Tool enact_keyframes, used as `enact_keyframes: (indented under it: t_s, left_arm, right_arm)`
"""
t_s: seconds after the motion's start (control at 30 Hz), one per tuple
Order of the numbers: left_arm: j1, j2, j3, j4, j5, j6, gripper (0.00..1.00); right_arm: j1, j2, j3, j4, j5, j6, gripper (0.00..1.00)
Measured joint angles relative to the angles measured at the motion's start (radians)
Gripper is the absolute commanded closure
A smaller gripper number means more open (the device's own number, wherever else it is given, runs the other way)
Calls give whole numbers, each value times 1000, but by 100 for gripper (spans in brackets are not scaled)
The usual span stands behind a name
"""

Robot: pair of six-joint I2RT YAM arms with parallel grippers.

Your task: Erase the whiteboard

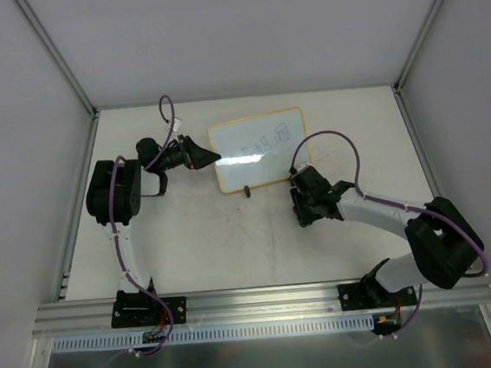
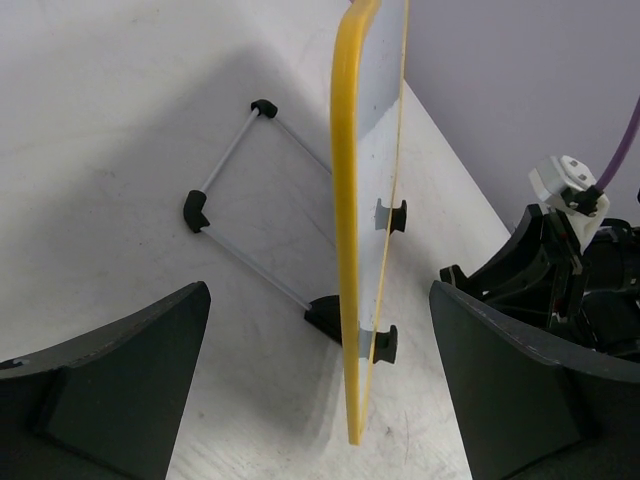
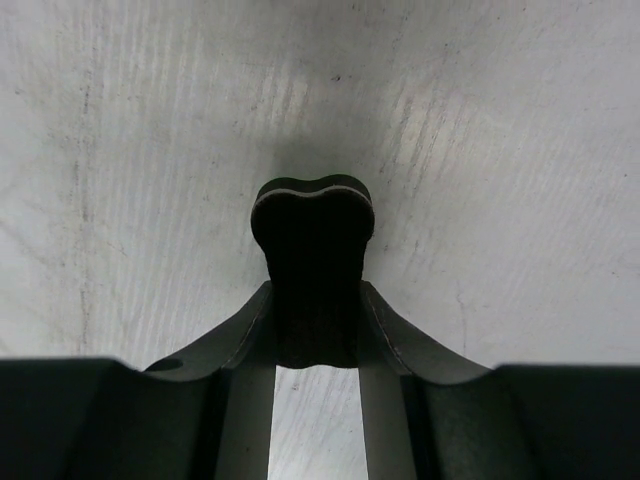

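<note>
Near the far edge of the white table (image 1: pixel 199 241) stands the glossy yellow-framed whiteboard (image 1: pixel 258 150), straddled by the spread left gripper (image 1: pixel 206 155), so the right gripper (image 1: pixel 306 213), pinching a black bone-shaped block (image 3: pixel 312 215), should carry it flat across the scribbles (image 1: pixel 269 142).

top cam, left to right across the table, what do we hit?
left arm's elbow → left gripper → whiteboard → right gripper, shut on a black block → right arm's elbow
</note>
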State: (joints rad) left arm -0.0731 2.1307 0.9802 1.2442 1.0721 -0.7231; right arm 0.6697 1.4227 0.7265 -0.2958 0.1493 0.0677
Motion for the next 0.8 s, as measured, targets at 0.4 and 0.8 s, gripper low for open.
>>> enact_keyframes:
  t_s: [0.4, 0.8]
  left_arm:
    - [-20, 51, 71, 29, 79, -80, 27]
    - [-38, 76, 115, 35, 126, -98, 62]
  right_arm:
    - [0, -64, 0, 0, 0, -2, 82]
    - [-3, -114, 0, 0, 3, -8, 85]
